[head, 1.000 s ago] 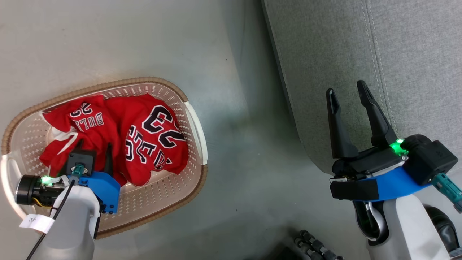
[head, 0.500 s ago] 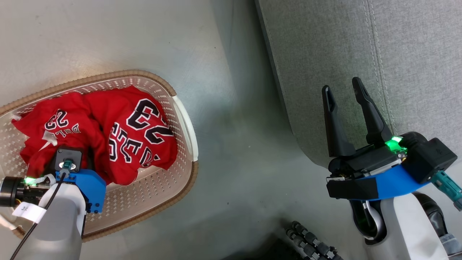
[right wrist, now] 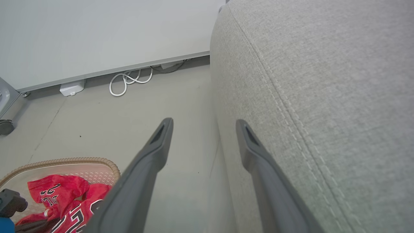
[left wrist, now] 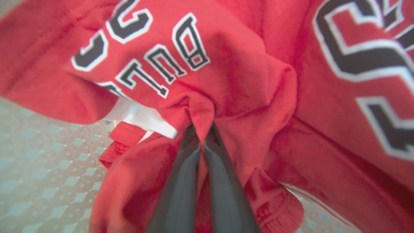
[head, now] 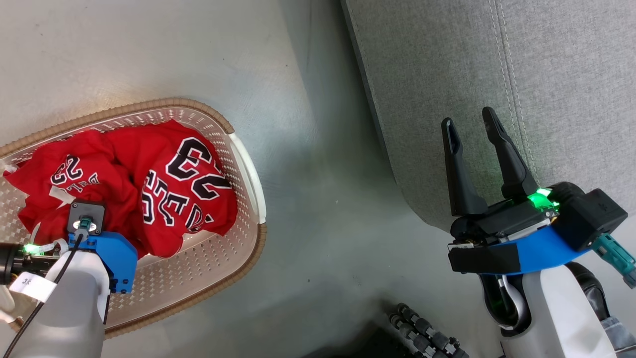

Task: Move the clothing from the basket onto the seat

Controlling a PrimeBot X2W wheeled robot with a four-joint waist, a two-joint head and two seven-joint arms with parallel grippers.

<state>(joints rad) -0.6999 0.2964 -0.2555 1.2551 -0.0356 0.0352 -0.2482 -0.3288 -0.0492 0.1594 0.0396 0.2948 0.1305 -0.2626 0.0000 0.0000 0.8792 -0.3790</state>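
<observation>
Currently held: the left gripper (left wrist: pixel 201 129) has its fingers closed almost together on a small bunched fold of the clothing (head: pixel 149 184), pinched just below the "BULLS" lettering.
Clothing: both red pieces lie inside the basket (head: pixel 149 103) at the near left. The left-hand garment (head: pixel 59 174) and the "23" garment (head: pixel 194 179) overlap and press against each other.
Seat: the grey seat (head: pixel 447 59) is at the far right, well apart from the basket across bare floor (head: pixel 318 223).
Right gripper: the right gripper (head: pixel 467 116) hangs beside the seat's edge, fingers spread wide, holding nothing.
Risk, thin grip: only a narrow pleat sits between the fingers, so I judge it could slide out once the cloth's weight comes on in a lift.
Risk, tangle: the overlapping "23" garment may drag along partway and drop onto the floor between basket and seat.
Risk, snag: trailing cloth could catch the basket rim and tip or pull the light basket.
</observation>
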